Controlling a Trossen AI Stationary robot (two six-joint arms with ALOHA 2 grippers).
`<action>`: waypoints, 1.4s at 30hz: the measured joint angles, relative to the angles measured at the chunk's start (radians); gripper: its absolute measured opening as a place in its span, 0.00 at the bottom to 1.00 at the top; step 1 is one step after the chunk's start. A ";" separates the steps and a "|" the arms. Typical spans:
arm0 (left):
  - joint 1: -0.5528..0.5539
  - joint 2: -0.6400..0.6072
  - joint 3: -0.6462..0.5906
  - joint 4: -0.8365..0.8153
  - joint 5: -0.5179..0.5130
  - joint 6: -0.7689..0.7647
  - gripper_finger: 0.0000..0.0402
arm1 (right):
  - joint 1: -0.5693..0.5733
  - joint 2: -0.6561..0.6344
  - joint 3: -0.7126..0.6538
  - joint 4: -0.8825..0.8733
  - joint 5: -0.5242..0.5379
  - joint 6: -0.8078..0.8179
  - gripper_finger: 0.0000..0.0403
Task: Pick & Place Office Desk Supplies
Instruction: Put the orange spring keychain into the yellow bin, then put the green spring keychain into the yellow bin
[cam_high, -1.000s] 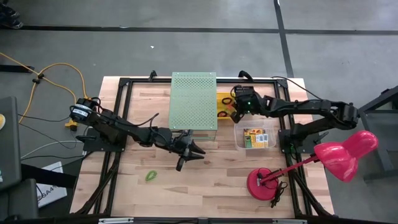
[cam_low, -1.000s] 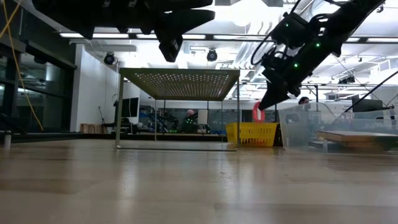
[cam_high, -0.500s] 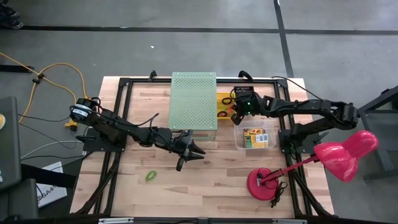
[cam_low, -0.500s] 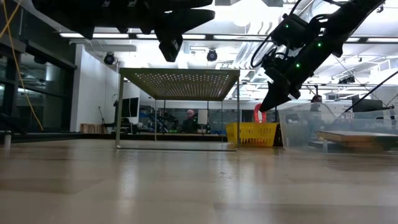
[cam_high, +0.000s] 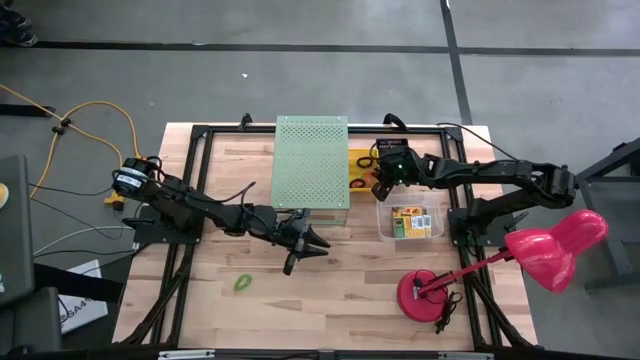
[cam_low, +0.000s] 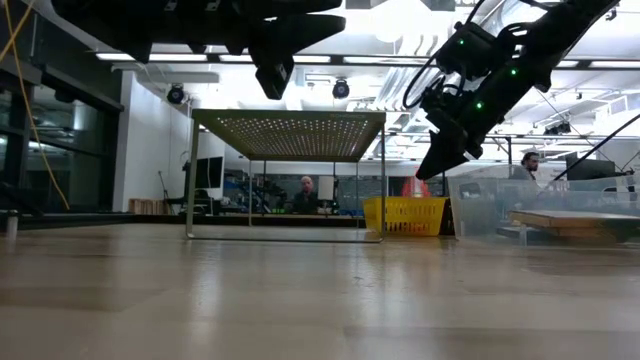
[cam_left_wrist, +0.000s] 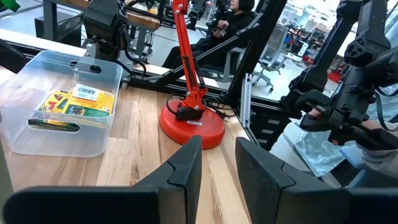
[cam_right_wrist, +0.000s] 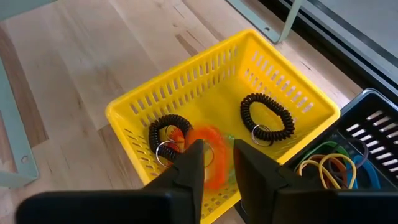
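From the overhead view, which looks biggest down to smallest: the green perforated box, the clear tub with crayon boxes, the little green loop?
1. Green perforated box
2. Clear tub
3. Green loop, by far the smallest

The orange band in the yellow basket is just a blur, partly behind the right hand, can't tell if it's touching. The black bin runs off the frame edge. From above, the green loop is tiny but clear to see.
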 joint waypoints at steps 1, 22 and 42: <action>0.000 0.000 0.000 0.000 0.000 0.000 0.24 | 0.000 0.000 0.000 0.000 0.000 0.000 0.20; 0.000 0.000 0.000 0.000 0.000 0.000 0.24 | 0.057 0.000 0.000 0.038 -0.132 -0.013 0.25; -0.002 0.000 0.000 -0.001 0.000 -0.005 0.24 | 0.482 0.000 0.000 0.062 -0.129 0.088 0.25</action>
